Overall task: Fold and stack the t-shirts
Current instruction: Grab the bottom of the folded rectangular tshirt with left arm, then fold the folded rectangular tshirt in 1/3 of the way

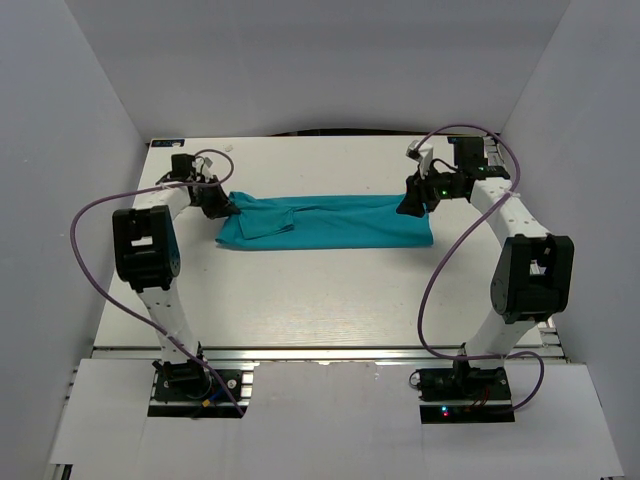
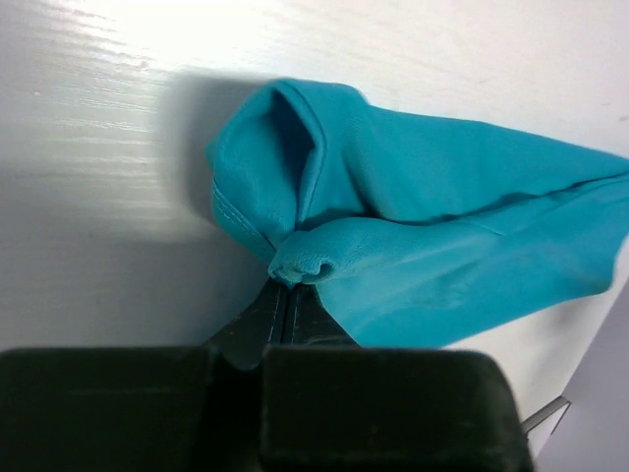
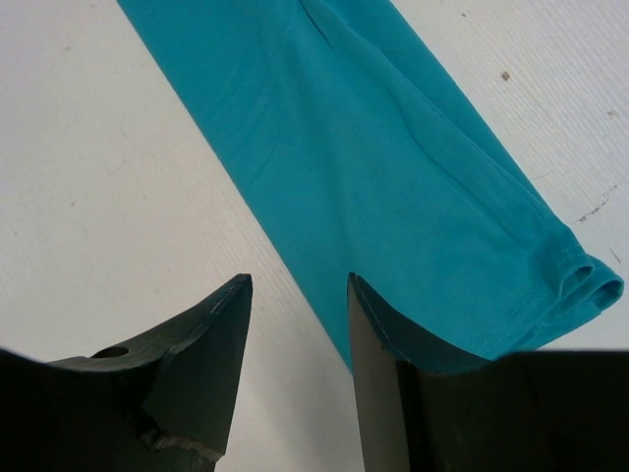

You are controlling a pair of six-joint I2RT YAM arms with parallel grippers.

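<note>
The teal t-shirt (image 1: 330,222) lies folded into a long strip across the far middle of the white table (image 1: 330,300). My left gripper (image 1: 222,207) is shut on the shirt's left end; the left wrist view shows the jaws pinching a bunched fold of the t-shirt (image 2: 413,226) at the tips of the left gripper (image 2: 287,287). My right gripper (image 1: 412,206) is open at the shirt's right end. In the right wrist view the right gripper (image 3: 300,285) straddles the long edge of the t-shirt (image 3: 393,177), one finger over the cloth, the other over bare table.
Purple cables loop from both arms over the table's left (image 1: 90,215) and right (image 1: 435,290) sides. White walls enclose the table on the far, left and right sides. An aluminium rail (image 1: 330,352) runs along the near edge.
</note>
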